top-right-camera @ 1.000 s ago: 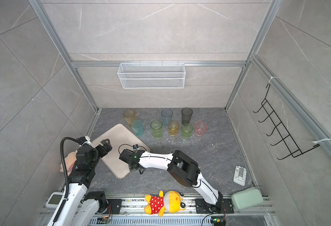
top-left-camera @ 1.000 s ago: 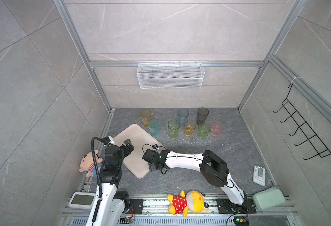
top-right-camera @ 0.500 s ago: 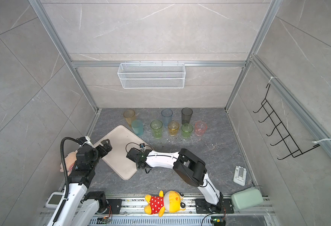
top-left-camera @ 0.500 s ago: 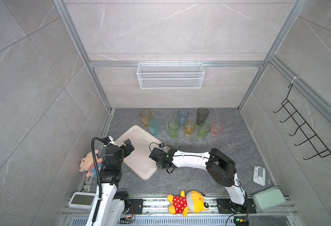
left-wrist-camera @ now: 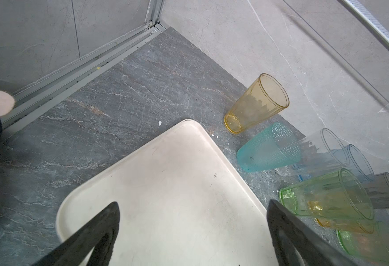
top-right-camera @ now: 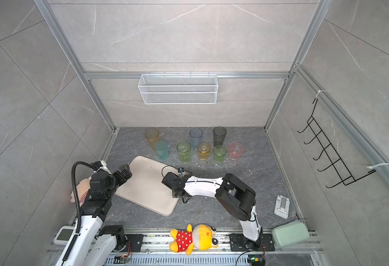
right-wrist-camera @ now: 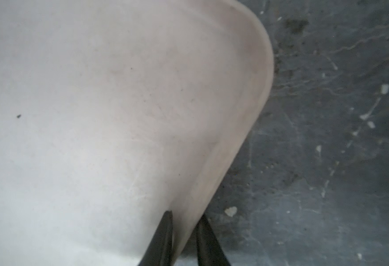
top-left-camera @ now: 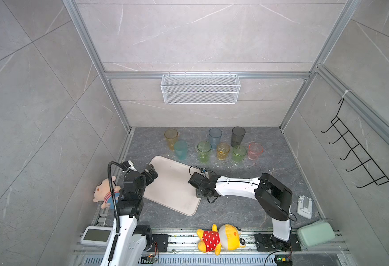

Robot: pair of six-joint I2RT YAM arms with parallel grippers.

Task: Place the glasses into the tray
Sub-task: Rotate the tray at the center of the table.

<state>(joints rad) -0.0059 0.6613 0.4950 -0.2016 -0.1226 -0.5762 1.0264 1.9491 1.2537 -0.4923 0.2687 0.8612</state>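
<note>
The right claw [right-wrist-camera: 186,215] is pinched onto the tray's [top-left-camera: 172,184] right rim, the left claw [left-wrist-camera: 192,202] hangs spread wide over its far-left corner, and the glasses [top-left-camera: 204,149] stand on the floor [top-left-camera: 269,161] just beyond its far edge.

No text, label, brand, number or sign can be read. A small dark mark is seen on the teal glass [left-wrist-camera: 267,152], but it is illegible.

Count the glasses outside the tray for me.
9, all upright beyond the tray. Back row: amber, clear, pale blue, smoke-grey. Front row: teal, tall green, yellow, short green, pink. The clear one is faint; none seems hidden.
</note>
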